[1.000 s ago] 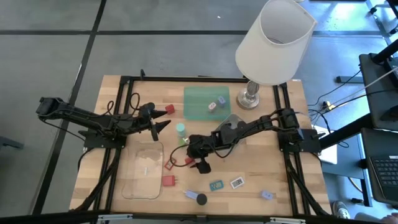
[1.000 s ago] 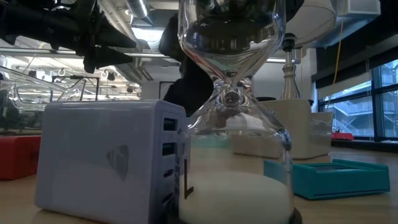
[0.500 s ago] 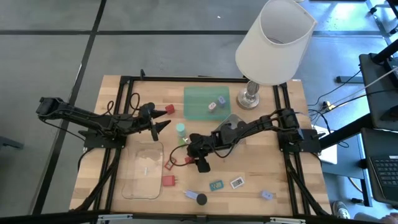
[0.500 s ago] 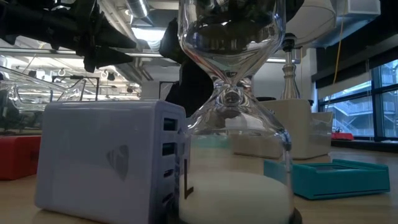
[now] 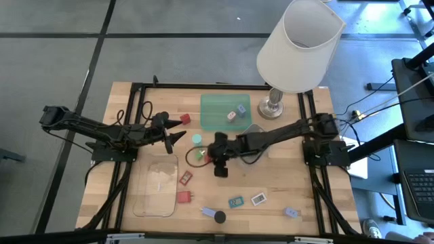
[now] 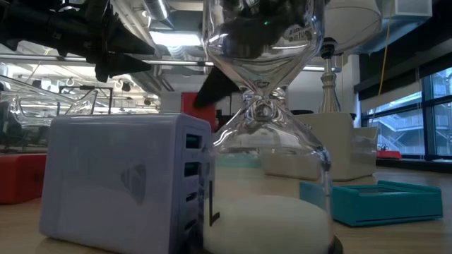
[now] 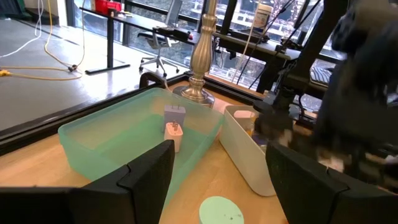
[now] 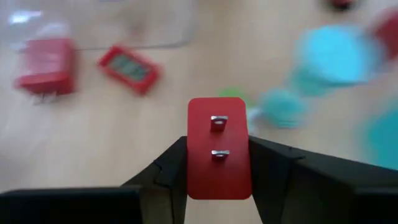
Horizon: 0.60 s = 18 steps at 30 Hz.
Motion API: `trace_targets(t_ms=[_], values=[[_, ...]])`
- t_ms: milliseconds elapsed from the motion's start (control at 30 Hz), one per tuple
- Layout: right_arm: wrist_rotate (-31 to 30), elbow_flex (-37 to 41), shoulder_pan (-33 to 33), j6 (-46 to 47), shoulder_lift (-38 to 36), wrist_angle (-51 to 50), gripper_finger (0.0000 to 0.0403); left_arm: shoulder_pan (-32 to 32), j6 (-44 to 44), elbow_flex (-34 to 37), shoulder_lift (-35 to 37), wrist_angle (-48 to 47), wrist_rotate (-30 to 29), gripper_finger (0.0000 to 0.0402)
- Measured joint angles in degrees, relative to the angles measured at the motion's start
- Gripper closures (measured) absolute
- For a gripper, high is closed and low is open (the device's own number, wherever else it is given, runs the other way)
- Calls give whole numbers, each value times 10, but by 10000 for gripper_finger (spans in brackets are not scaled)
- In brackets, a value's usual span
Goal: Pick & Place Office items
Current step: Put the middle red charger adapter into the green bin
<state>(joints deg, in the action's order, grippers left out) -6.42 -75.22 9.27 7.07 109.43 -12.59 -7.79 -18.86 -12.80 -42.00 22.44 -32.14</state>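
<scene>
Red pronged block clamped in right hand, seemingly lifted; left hand wide near table edge.

table: pale wood, matt, visible grain
red block: smooth plastic, two small metal prongs
green tray: translucent plastic, frosted
lamp stem: polished metal, glossy
shade: white, matt
hourglass: clear glossy glass
fingers: black, matt
</scene>
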Motion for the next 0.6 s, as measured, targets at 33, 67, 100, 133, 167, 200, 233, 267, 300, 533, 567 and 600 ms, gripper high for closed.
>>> trace_targets(t_ms=[33, 67, 100, 133, 167, 200, 233, 267, 300, 533, 567, 600], values=[[-28, 0, -1, -2, -16, -19, 281, 0, 0, 0, 0, 0, 0, 151], [-55, 0, -3, -8, -31, -30, 281, 0, 0, 0, 0, 0, 0, 151], [-81, 0, -5, -14, -48, -39, 280, 0, 0, 0, 0, 0, 0, 151], [-108, 0, -7, -19, -64, -57, 278, 0, 0, 0, 0, 0, 0, 151], [-132, 0, -10, -23, -79, -67, 276, 0, 0, 0, 0, 0, 0, 151], [-151, 0, -14, -27, -93, -75, 275, 0, 0, 0, 0, 0, 0, 151], [-168, 0, -19, -30, -104, -90, 275, 0, 0, 0, 0, 0, 0, 151], [-179, 0, -26, -31, -113, -98, 275, 0, 0, 0, 0, 1, 0, 151], [-185, 0, -34, -32, -120, -105, 275, 0, 0, 0, 0, 0, -1, 151], [-171, 17, -122, -36, -130, -142, 275, 0, -14, 0, 0, 0, -2, 151], [-153, 28, -137, -42, -130, -140, 275, 0, -14, 0, 0, 0, -2, 151], [-136, 39, -152, -45, -130, -139, 275, 0, -14, 0, 0, 0, -2, 151]])
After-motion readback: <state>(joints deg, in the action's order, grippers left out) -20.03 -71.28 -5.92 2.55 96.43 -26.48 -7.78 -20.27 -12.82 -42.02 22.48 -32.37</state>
